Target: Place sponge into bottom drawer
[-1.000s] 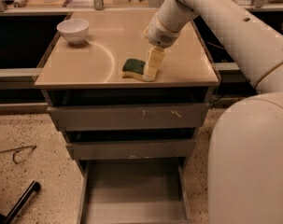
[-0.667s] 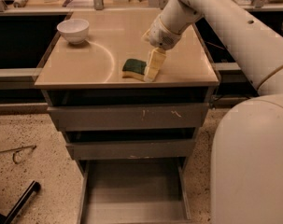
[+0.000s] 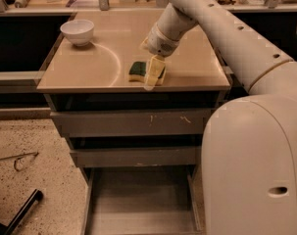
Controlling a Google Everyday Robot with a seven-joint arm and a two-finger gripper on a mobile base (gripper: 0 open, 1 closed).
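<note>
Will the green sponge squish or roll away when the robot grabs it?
Probably squishes: the sponge shows pale foam under its green top, so it likely gives. It lies flat on the cabinet top, so rolling seems unlikely. It looks light, so the gripper, down at its right end as seen, might nudge it sideways.

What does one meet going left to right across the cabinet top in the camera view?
White bowl → sponge → claw, which is down at the sponge's right end.
</note>
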